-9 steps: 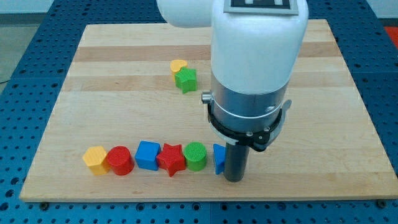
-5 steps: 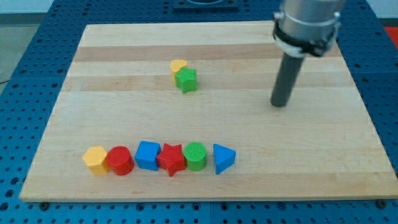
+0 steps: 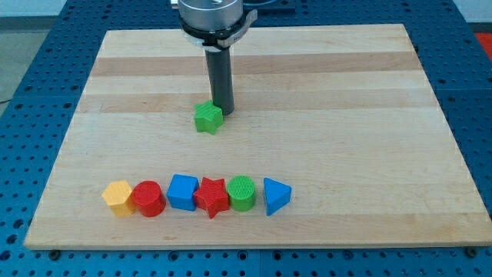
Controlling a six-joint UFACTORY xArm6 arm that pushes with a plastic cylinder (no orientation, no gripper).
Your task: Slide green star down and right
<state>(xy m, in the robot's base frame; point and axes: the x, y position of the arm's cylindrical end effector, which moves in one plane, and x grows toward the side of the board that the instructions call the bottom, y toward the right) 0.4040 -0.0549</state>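
Camera view shows my tip (image 3: 223,113) touching the green star (image 3: 208,118) on its upper-right side — wrong side for a down-right push, I'd judge — a bare rod tool, nothing to pinch, mid-surface (image 3: 369,154).

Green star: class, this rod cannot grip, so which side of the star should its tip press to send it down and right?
Press the green star on its upper-left side. My tip now sits at its upper right, so it must go round first.
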